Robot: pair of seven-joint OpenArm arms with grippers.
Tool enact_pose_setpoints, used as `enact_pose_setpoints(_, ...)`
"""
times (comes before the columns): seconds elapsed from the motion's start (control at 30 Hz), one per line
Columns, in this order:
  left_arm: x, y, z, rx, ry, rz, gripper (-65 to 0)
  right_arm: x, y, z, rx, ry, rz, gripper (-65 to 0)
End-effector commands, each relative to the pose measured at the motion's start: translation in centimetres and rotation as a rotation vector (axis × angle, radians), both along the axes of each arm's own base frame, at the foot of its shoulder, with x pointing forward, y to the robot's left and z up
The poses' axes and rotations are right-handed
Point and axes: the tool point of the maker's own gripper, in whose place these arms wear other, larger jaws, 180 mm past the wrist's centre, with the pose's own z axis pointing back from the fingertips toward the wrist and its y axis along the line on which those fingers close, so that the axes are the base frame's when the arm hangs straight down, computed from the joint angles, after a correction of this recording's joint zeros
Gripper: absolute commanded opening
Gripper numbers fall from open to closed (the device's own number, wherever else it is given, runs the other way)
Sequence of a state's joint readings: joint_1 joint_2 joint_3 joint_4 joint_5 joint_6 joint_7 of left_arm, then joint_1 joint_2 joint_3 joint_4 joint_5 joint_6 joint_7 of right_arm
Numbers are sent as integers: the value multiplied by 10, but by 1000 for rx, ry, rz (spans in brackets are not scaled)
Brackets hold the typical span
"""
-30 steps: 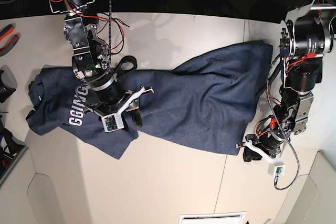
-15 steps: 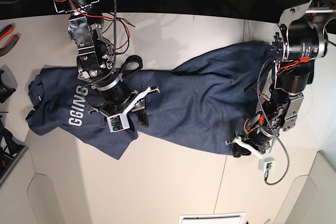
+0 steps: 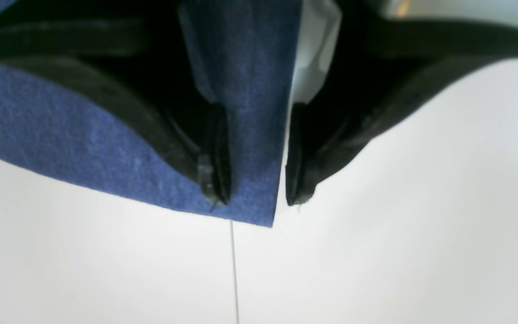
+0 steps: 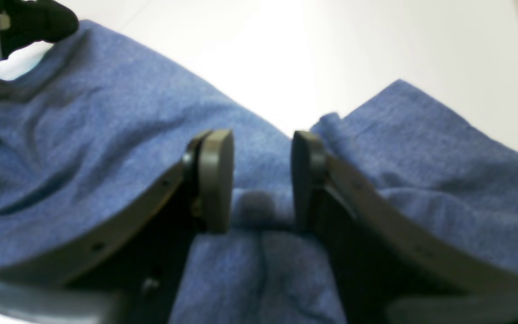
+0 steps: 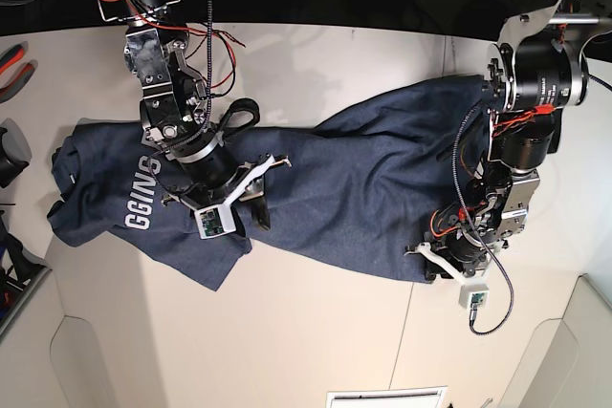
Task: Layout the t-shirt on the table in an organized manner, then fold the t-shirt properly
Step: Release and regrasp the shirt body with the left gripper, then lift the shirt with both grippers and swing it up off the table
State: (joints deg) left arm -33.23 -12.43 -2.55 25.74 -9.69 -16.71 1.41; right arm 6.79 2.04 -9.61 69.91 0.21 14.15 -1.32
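Note:
The navy t-shirt (image 5: 363, 188) lies stretched across the off-white table (image 5: 316, 332), with white lettering (image 5: 143, 200) at its left end. My left gripper (image 5: 430, 263) sits at the shirt's near right corner. In the left wrist view the left gripper (image 3: 252, 198) is open and straddles that corner of the t-shirt (image 3: 61, 126): one finger over cloth, the other over bare table (image 3: 376, 247). My right gripper (image 5: 256, 200) hovers over the shirt beside the lettering. Seen from its wrist, the right gripper (image 4: 259, 180) is open above a small ridge in the t-shirt (image 4: 83, 135).
Red-handled pliers (image 5: 14, 64) and a black object (image 5: 10, 150) lie at the table's left edge. A thin seam line (image 3: 233, 270) runs from the shirt corner toward the front. A white panel (image 5: 387, 397) sits at the near edge.
My left gripper has slid left and inward onto the shirt's near right corner. My right gripper has shifted slightly right over the shirt. Both stay equally open.

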Motion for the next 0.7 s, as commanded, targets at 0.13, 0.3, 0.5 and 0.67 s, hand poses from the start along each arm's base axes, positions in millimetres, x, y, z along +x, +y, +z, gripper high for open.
enact_pose_setpoints(0.13, 10, 4, 14, -59, -61, 15, -409, 11, 3, 19, 24, -61, 4, -436)
enact_pose_setpoints(0.3, 9, 0, 14, -105, -70, 15, -409, 11, 3, 19, 24, -61, 4, -436)
enact_pose_setpoints(0.5, 10, -3, 14, -109, -70, 12, -410, 11, 3, 19, 24, -61, 4, -436)
enact_pose_setpoints(0.67, 11, -7, 15, -118, -78, 12, -442, 11, 3, 19, 24, -62, 4, -436)
